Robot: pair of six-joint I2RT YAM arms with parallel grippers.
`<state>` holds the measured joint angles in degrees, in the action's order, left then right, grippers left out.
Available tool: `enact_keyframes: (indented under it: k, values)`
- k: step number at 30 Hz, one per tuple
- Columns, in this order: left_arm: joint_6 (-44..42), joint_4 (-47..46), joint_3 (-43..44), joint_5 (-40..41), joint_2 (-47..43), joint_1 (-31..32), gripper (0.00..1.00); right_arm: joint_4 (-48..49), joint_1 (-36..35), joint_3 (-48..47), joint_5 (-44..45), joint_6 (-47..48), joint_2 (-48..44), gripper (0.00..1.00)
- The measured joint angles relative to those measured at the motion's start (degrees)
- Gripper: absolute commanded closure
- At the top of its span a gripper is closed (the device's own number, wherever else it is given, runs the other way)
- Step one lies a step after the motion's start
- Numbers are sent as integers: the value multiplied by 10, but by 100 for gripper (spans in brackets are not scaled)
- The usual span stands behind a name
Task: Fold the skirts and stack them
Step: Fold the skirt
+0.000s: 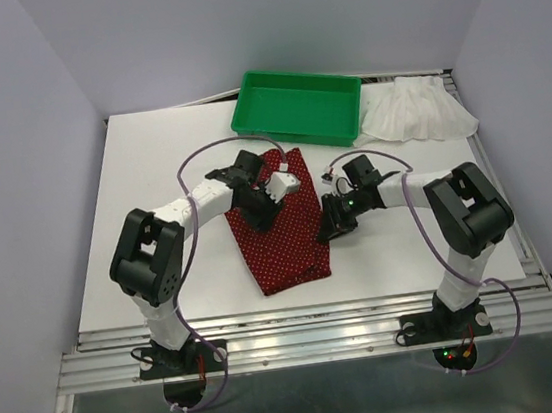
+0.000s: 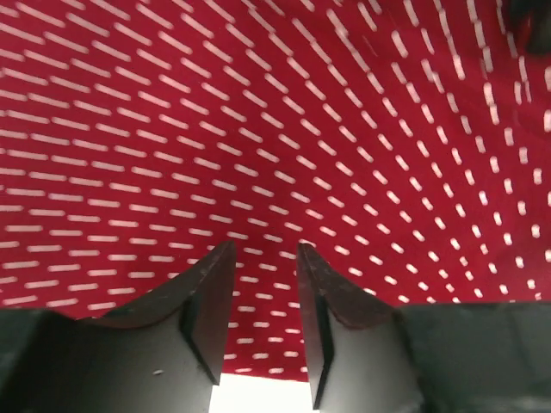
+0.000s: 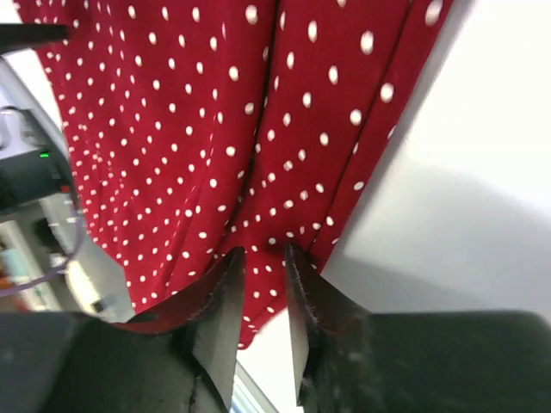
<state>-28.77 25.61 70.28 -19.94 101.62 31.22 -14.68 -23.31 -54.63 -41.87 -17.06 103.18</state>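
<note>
The left gripper (image 1: 277, 194) hung over the far left part of the dark red, white-dotted cloth skirt (image 1: 286, 246). The skirt lay flat on the white table (image 1: 152, 181), long axis running far to near. The gripper's fingers stood narrowly apart with red cloth in the gap; gripped or not, I couldn't tell. The right gripper (image 1: 332, 222) sat at the skirt's right edge, equally narrow and unclear. The ruffled white cloth skirt (image 1: 416, 114) lay far right, well apart.
</note>
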Motion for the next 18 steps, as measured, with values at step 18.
enact_keyframes:
  k: [18]
  values:
    - [-13,43,-14,73,-101,-23,39,58,-65,68,66,-215,-91,64]
